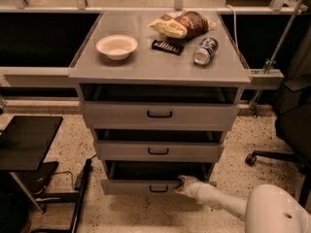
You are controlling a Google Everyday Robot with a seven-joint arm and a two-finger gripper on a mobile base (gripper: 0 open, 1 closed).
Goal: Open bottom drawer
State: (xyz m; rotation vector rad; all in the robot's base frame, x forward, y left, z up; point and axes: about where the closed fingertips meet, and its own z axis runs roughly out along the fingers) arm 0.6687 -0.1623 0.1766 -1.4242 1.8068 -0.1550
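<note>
1. Lowest on the cabinet (146,68), near the floor: bottom drawer (131,186), dark gap above its front, small black handle (159,189) at its middle.
2. Just right of that handle, at the front's top edge: gripper (182,184); open or closed, cannot tell.
3. Likely risk: hold away from the handle slipping off the flat front, drawer left barely moved.
4. Further right, arm (218,203) low and slanted: skewed pull possibly jamming the drawer.

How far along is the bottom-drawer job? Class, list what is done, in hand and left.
Done: the gripper is at the bottom drawer's top edge, just right of its handle. In hand: the pull, apparently; the front shows only a dark gap above it, much like the drawers above. Left: drawing it well out.
</note>
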